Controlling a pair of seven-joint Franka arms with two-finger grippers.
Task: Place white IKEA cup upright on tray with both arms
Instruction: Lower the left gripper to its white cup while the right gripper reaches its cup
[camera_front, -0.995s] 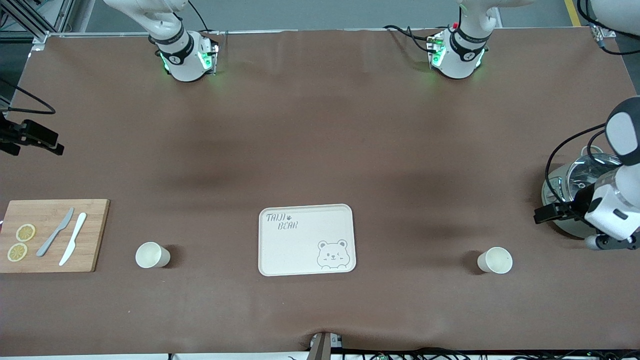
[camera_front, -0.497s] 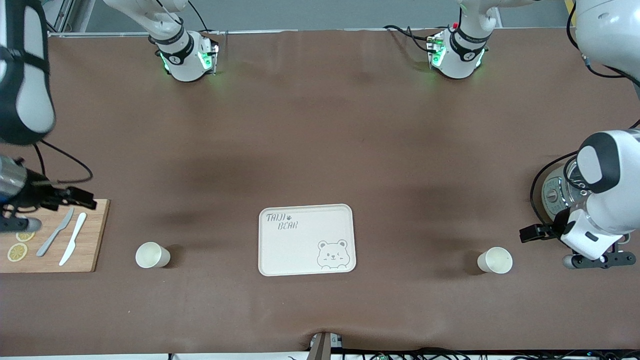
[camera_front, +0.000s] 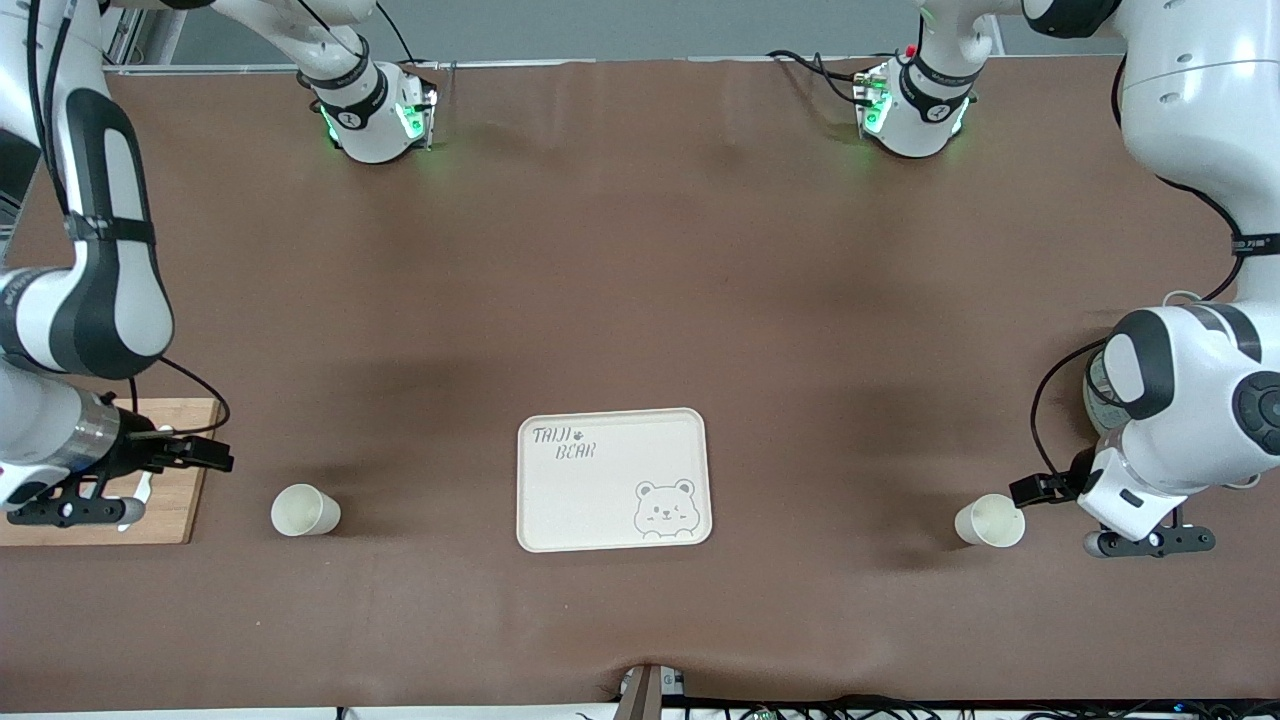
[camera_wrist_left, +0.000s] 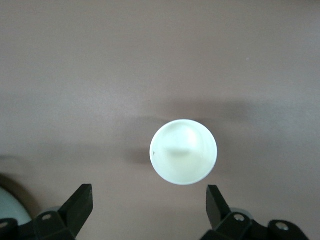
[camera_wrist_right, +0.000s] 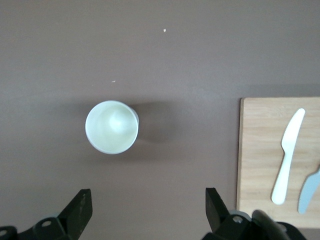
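Two white cups stand upright on the desk, one toward each arm's end, with the tray (camera_front: 613, 479) between them and well apart from both. The left tool (camera_front: 1032, 490) hangs just beside the cup at the left arm's end (camera_front: 989, 521), fingers spread wide with nothing in them; its wrist view shows that cup (camera_wrist_left: 183, 151) roughly between the fingertips. The right tool (camera_front: 205, 461) hangs near the edge of the cutting board (camera_front: 170, 505), also spread wide and empty, and the other cup (camera_front: 304, 510) sits off-centre in its wrist view (camera_wrist_right: 111, 127).

The likely fault is a tip-over. These cups look light and tall for their footing, so a finger that meets the rim or wall on the way down could knock one onto its side. The right tool carries more of that risk, since its cup is not centred between the fingers. A drift toward the board could also catch the white knife (camera_wrist_right: 287, 155) lying there.

Bare desk lies open all round each cup and along the way to the tray, whose raised rim a carried cup would need to clear
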